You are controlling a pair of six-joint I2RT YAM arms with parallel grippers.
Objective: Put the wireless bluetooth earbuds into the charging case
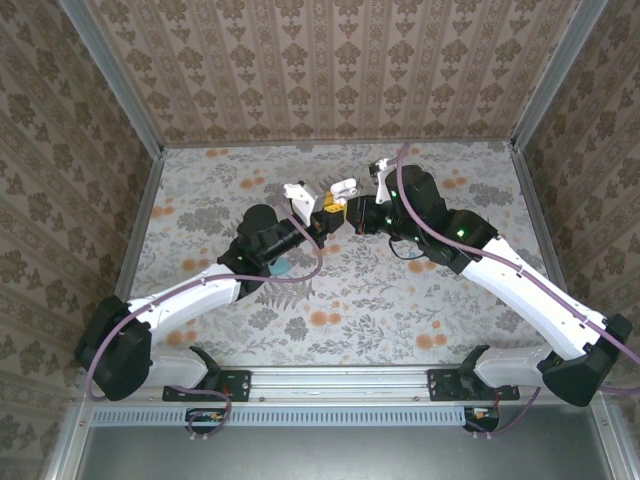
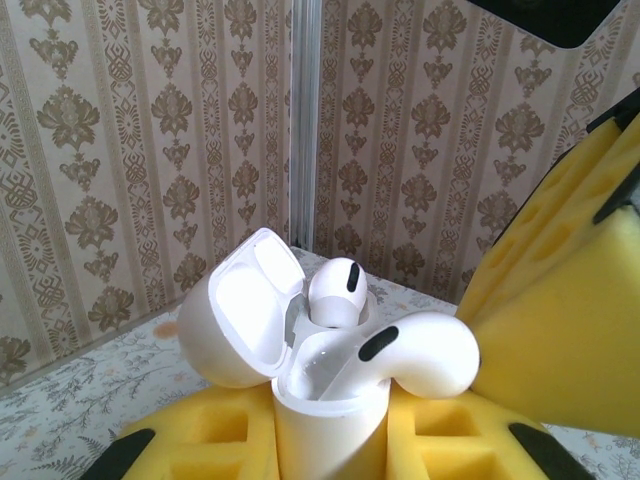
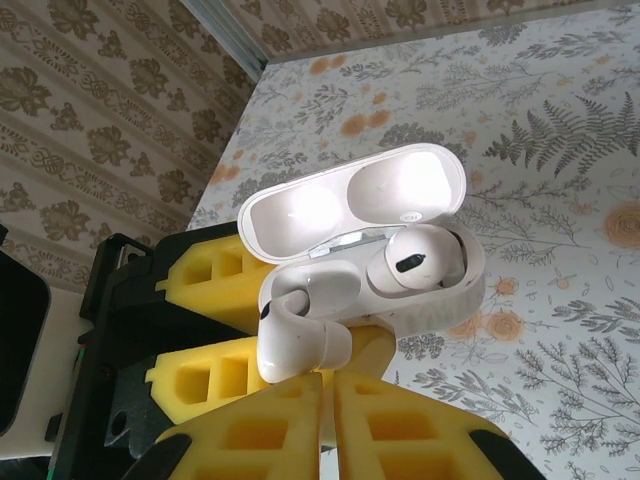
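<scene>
- The charging case (image 2: 320,425) is white and stands upright above the table, with its lid (image 2: 235,320) open and tilted back.
- The first earbud (image 2: 335,290) sits already in its socket, so I count this half as done.
- The second earbud (image 2: 425,350) lies across the mouth of the case, tilted. Its stem points toward the free socket, but it is not yet down inside.
- My left gripper (image 2: 325,455) is closed on the body of the case, one yellow foam pad on each side.
- My right gripper (image 3: 328,400) has its jaws almost together, and the tips touch the second earbud. I cannot tell if they pinch it or only press on it.
- In my judgement, what is left is to seat this earbud fully and perhaps to close the lid.
- Below is the flowered table (image 3: 560,150), and behind it the patterned wall (image 2: 120,150).
</scene>
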